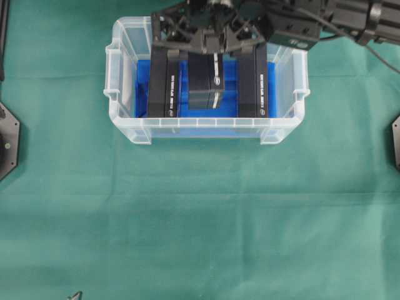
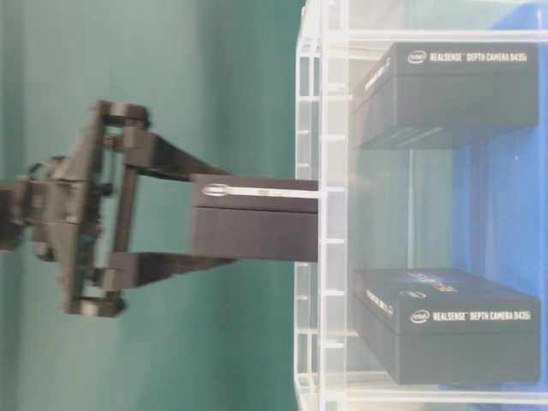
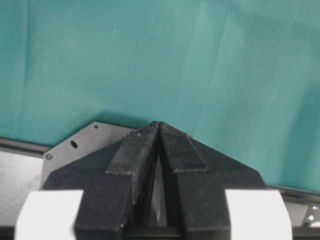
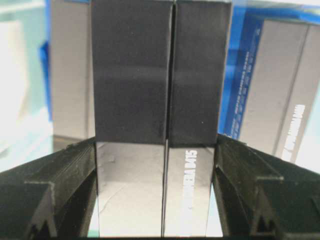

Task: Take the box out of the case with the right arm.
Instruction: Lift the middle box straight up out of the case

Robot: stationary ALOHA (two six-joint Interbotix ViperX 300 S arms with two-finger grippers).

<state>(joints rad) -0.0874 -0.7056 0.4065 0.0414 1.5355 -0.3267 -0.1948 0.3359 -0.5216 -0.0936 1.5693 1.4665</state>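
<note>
The right arm's gripper [image 1: 212, 39] is clamping the middle box [image 1: 206, 84] by its two broad faces and holding it partly above the rim of the case [image 1: 187, 128], with its lower end, seen from table level, apparently just level with or inside the rim. Two more boxes are standing in the case, the left box [image 1: 164, 84] and the right box [image 1: 255, 84], one on each side of the lifted one. The left gripper [image 3: 159, 150] is sitting over the green cloth [image 1: 200, 219] with its fingers pressed together, gripping nothing.

The held box is hanging with its long axis vertical, running straight down from the jaws toward the blue floor lining [image 1: 142, 94], its white-striped narrow edge facing the front of the case.

The risk from here is a snag: if the arm is swung sideways before the lower end is clear, the box could catch the ribbed rim or knock a neighbour over. The grip is only on the upper part, so a bump could also twist the box out of the jaws.
</note>
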